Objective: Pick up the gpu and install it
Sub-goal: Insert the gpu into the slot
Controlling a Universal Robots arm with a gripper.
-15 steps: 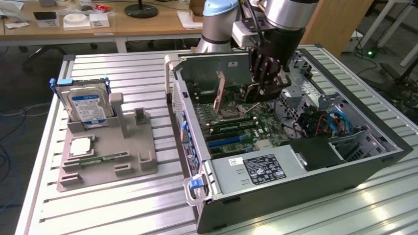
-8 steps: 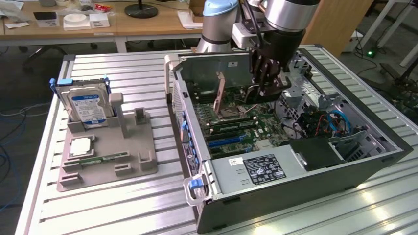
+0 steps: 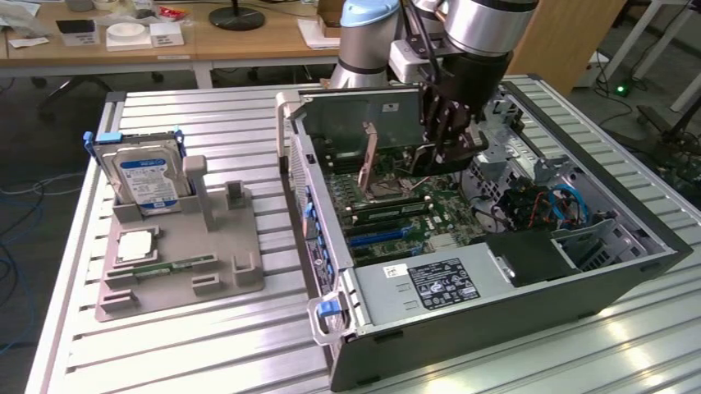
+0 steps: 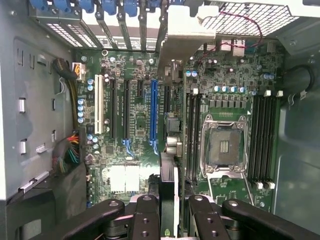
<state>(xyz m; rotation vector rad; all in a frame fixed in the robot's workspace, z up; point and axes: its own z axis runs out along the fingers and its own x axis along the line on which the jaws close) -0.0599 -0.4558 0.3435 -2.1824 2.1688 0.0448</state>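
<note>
The claw (image 3: pixel 444 152) squeezes the gpu (image 3: pixel 362 123) by its top edge over the case (image 3: pixel 613 279); the card looks thin, stiff, light and easy to break.

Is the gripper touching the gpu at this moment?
Touching. In the wrist view the gripper fingers clamp the gpu edge between them; the exterior view shows the card hanging from it above the motherboard.

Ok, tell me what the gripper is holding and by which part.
The gripper holds the gpu, a thin flat dark circuit card, by its upper edge, over the open computer case.
</note>
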